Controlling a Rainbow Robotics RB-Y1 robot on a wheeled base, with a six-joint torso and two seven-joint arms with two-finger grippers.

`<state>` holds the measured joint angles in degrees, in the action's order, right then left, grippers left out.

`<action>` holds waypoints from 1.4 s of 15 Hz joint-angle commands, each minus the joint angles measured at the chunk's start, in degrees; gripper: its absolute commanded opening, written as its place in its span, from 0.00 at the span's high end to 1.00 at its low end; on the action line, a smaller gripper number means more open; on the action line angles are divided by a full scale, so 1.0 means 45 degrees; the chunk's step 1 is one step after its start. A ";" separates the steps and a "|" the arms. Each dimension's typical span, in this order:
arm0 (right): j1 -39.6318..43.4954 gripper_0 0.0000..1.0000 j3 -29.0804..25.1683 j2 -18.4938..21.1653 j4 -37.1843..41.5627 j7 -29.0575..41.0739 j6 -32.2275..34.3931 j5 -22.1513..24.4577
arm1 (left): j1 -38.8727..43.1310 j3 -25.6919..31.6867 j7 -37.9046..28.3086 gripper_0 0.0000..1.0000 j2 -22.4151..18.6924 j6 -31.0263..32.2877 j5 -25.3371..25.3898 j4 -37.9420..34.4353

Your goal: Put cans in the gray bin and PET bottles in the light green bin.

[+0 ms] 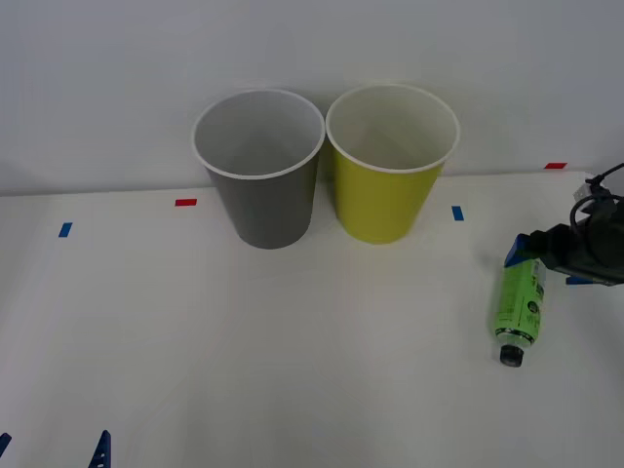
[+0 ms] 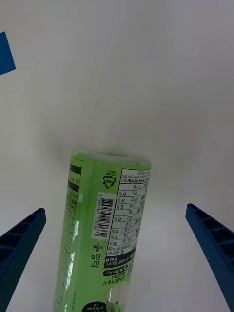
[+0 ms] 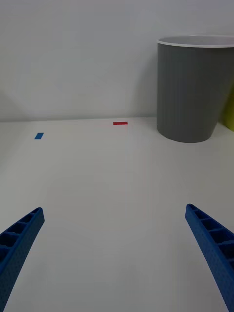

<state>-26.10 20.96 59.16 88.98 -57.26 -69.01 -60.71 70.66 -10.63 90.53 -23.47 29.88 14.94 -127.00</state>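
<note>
Reaching in from three o'clock in the front view, the right gripper hangs over the base end of the PET bottle, its jaws released and spread wide to either side of the green label in the right wrist view, gripping nothing. The bottle lies flat on the white worktop at about four o'clock from the light green bin, well apart from it. Its long axis runs roughly twelve to six in the front view, dark cap toward six o'clock, base toward the bins.

To do this pickup well, the jaws should probably drop straight down until the blue fingers bracket the body across its width, then close on the labelled middle, not the very end, so it does not swing or slip out when lifted. How near the fingers are to the worktop is hard to judge here.

The gray bin stands touching or just beside the green one. The left gripper waits high at seven o'clock, jaws also released.
</note>
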 commanded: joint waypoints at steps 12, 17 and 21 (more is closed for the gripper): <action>-0.0393 0.00 0.1142 -0.0198 -0.0495 0.0791 0.0140 0.0230 | 0.0000 0.0000 0.0000 0.00 0.0000 0.0000 0.0000 0.0000; -0.0471 0.00 0.1142 -0.0530 -0.0749 0.1104 0.0257 0.0777 | 0.0000 0.0000 0.0000 0.00 0.0000 0.0000 0.0000 0.0000; -0.0646 0.00 0.1142 -0.0764 -0.0964 0.1123 0.0316 0.0777 | 0.0000 0.0000 0.0000 0.00 0.0000 0.0000 0.0000 0.0000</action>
<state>-28.88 26.13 56.03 84.68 -52.21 -67.67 -57.42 70.66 -10.63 90.53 -23.47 29.88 14.94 -127.00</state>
